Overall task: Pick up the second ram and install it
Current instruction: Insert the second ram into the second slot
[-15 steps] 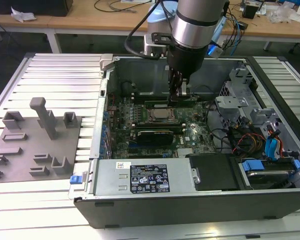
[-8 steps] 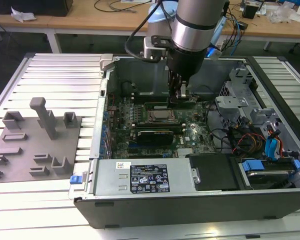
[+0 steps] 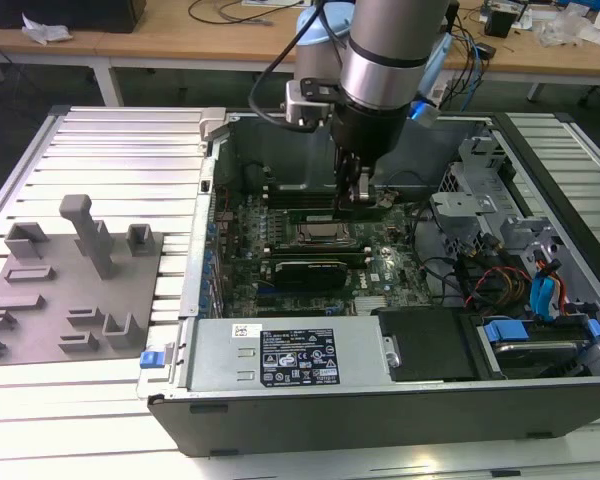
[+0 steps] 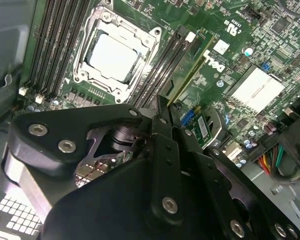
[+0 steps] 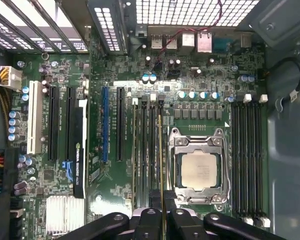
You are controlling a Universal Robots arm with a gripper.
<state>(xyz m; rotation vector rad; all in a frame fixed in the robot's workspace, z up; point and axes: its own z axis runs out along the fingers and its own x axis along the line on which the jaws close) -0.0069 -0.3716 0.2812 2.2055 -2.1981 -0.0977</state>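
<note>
In the first wrist view the gripper [image 5: 162, 216] is clenched on the second ram [image 5: 160, 160], a thin green stick seen edge-on, with a black finger [image 5: 149, 220] pressed against each face of its near end. The stick stands on edge and runs along the memory slots [image 5: 146, 150] just beside the processor socket [image 5: 199, 169]; whether it is fully seated in a slot cannot be told. In the second wrist view the ram's edge [image 4: 190, 75] shows beyond the black gripper body, lying along the slots next to the socket [image 4: 115, 52]. On the far side of the socket sits another bank of memory slots [image 5: 247, 150]. Further across the motherboard [image 5: 120, 75] a black card [image 5: 81, 150] stands in an expansion slot. In the exterior view the arm [image 3: 385, 50] reaches straight down into the open computer case [image 3: 380, 400], its gripper [image 3: 358, 195] low over the board. To the exterior view's left, a gray holder tray [image 3: 70, 290] lies on the table, close beside the case.
</note>
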